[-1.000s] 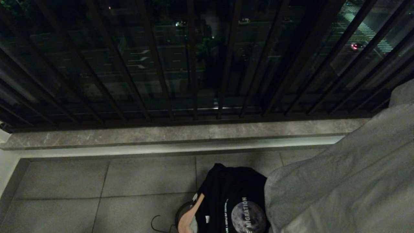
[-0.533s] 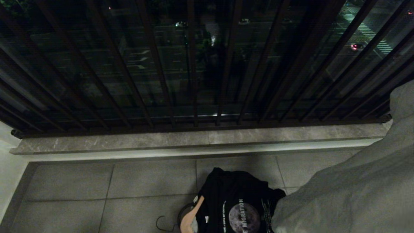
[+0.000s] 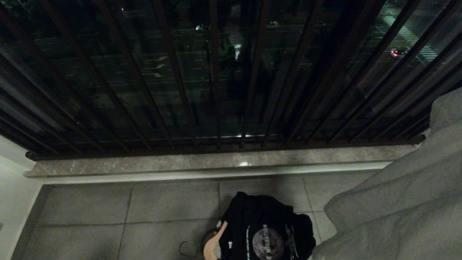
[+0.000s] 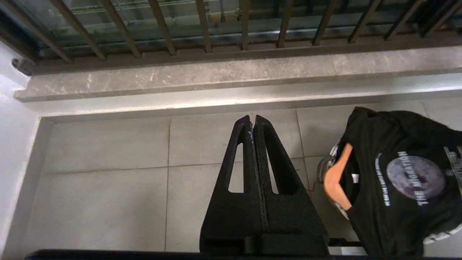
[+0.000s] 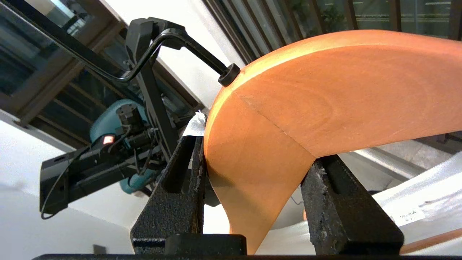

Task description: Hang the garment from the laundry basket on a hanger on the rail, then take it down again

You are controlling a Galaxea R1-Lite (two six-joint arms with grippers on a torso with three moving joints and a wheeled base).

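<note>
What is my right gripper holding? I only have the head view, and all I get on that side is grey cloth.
Observer: The right gripper is shut on a wooden hanger, one jaw on each side of its bend.
Operator: Is there any garment at the hanger?
Observer: Pale cloth with a small label lies just below it; whether it is threaded on, I cannot tell.
Operator: And the left gripper?
Observer: The left gripper is shut and empty, over the floor tiles beside the black T-shirt.
</note>
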